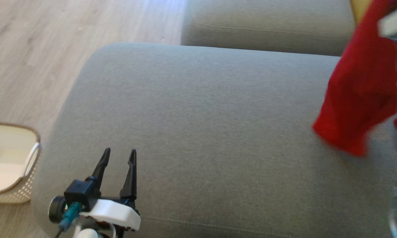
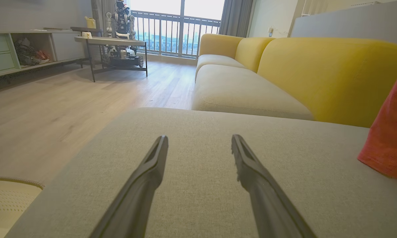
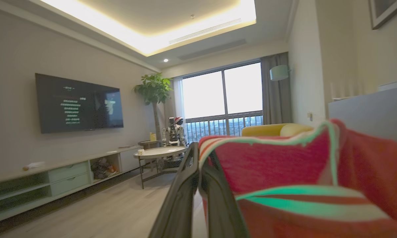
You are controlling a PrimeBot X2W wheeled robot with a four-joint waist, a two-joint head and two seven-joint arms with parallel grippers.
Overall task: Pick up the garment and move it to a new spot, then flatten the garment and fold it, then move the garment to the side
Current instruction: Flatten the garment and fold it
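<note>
The garment (image 1: 360,89) is red cloth with green and white stripes, hanging in the air at the right edge of the head view, its lower end just above the grey cushion (image 1: 201,132). In the right wrist view my right gripper (image 3: 201,162) is shut on the garment (image 3: 284,175), which drapes over the right finger. The garment (image 2: 391,138) also shows at the right edge of the left wrist view. My left gripper (image 1: 121,155) stands open and empty low over the cushion's front left part, its fingers (image 2: 152,165) spread wide.
A cream perforated basket (image 1: 10,165) stands on the wooden floor (image 1: 36,49) left of the cushion. A second seat cushion (image 1: 268,26) lies beyond, with yellow sofa backrests (image 2: 317,69). Across the room are a round table (image 3: 160,152), another robot (image 2: 121,23) and a TV cabinet.
</note>
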